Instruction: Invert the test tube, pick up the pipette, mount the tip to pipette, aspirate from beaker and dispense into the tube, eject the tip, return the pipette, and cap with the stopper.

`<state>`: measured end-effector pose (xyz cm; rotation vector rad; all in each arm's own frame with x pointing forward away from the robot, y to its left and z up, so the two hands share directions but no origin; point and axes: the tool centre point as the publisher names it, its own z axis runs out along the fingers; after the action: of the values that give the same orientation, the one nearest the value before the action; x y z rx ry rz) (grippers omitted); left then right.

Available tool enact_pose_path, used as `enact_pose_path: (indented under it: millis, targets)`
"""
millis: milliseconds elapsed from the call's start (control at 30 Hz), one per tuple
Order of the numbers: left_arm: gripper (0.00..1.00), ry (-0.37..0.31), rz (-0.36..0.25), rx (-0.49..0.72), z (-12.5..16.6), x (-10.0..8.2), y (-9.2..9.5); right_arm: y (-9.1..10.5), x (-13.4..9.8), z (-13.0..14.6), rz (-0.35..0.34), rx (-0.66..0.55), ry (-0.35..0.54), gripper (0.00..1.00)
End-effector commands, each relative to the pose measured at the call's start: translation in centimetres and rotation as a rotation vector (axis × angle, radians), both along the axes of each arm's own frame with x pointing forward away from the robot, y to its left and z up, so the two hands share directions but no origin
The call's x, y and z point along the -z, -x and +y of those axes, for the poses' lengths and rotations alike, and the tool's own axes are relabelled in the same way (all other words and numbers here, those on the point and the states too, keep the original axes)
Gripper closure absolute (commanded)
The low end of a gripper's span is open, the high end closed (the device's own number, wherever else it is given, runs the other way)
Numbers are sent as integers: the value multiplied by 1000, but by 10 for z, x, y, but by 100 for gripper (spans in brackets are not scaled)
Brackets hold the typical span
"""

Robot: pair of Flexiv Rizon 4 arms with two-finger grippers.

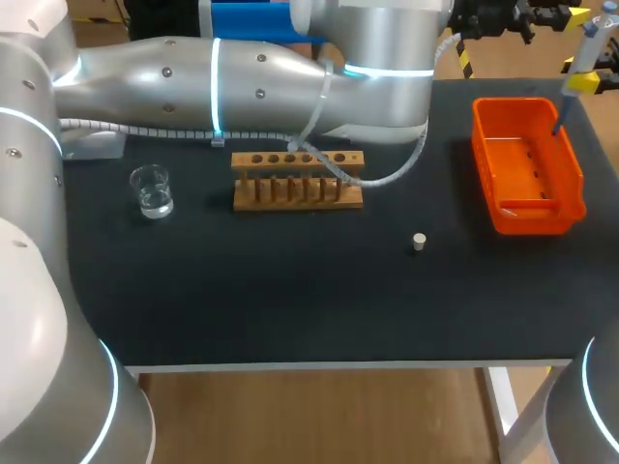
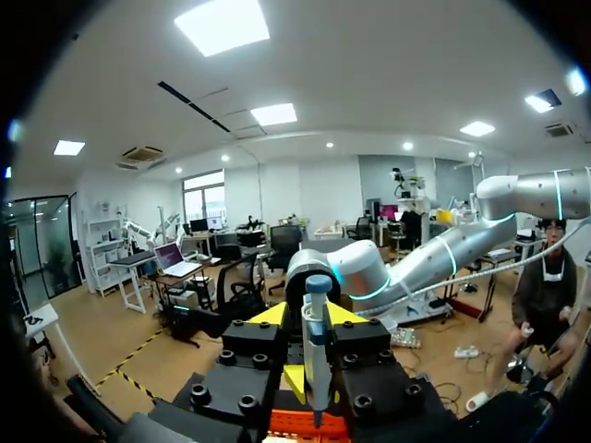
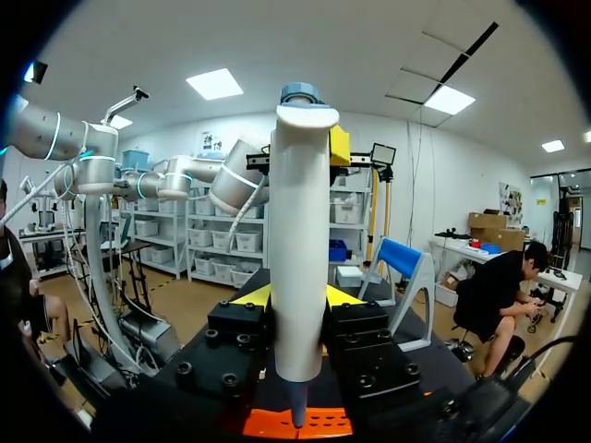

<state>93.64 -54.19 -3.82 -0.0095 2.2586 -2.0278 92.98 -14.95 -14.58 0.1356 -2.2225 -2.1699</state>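
My right gripper (image 3: 297, 309) is shut on the white pipette (image 3: 297, 240), which stands upright between its fingers with its blue cap up. In the head view the pipette (image 1: 581, 60) hangs over the far edge of the orange bin (image 1: 571, 164), its thin lower end pointing into it. My left arm (image 1: 290, 68) reaches across the back of the table. Its gripper (image 2: 309, 392) faces the pipette (image 2: 317, 341) from the other side, fingers apart and holding nothing. The glass beaker (image 1: 152, 190), the wooden tube rack (image 1: 298, 181) and the small grey stopper (image 1: 419, 242) stand on the black tabletop.
A pale cable (image 1: 387, 174) from my left arm droops over the rack's right end. The table's near edge (image 1: 338, 365) runs along the front. Bare black surface (image 1: 290, 290) lies in front of the rack and the stopper.
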Motion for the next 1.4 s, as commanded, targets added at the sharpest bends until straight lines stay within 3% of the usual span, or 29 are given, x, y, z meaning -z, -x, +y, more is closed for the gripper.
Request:
enact_pose_path:
  millis: [33,267,733,1400]
  targets:
    - [0,-24,-4,31,21,-11,0,0,-1,0,0,-2,3,100]
    - [0,-84,-11,103,46,-21,-6,0,-1,0,0,-2,3,100]
    - [0,-60,-44,201,97,-3,-1,0,-1,0,0,-2,3,100]
    - [0,-52,-32,85,164,30,29,0,-1,0,0,-2,3,100]
